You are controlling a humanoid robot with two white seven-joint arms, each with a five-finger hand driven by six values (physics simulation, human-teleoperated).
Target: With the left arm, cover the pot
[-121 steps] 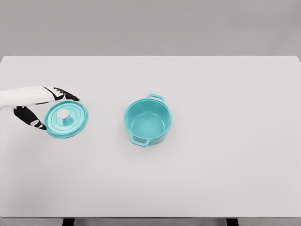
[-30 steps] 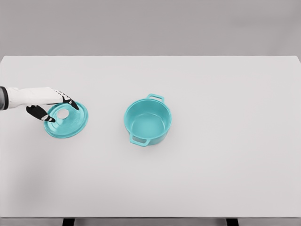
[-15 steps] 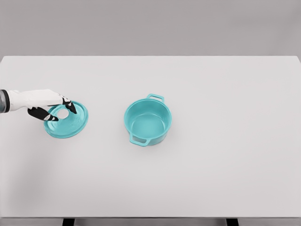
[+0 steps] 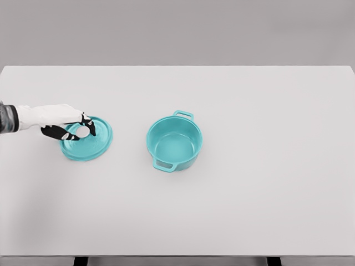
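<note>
Left hand (image 4: 66, 126) comes in from the left edge, well to the left of the pot (image 4: 174, 142), and its dark fingers (image 4: 61, 133) are clamped around the pale knob (image 4: 82, 132) of the lid (image 4: 87, 138). The lid sits well apart from the pot, on the pot's left, tilted a little (whether it rests on the worktop (image 4: 249, 194) or is just off it, I cannot tell). The pot stands upright and uncovered near the middle of the worktop, one handle toward the far side, one toward the near side.
</note>
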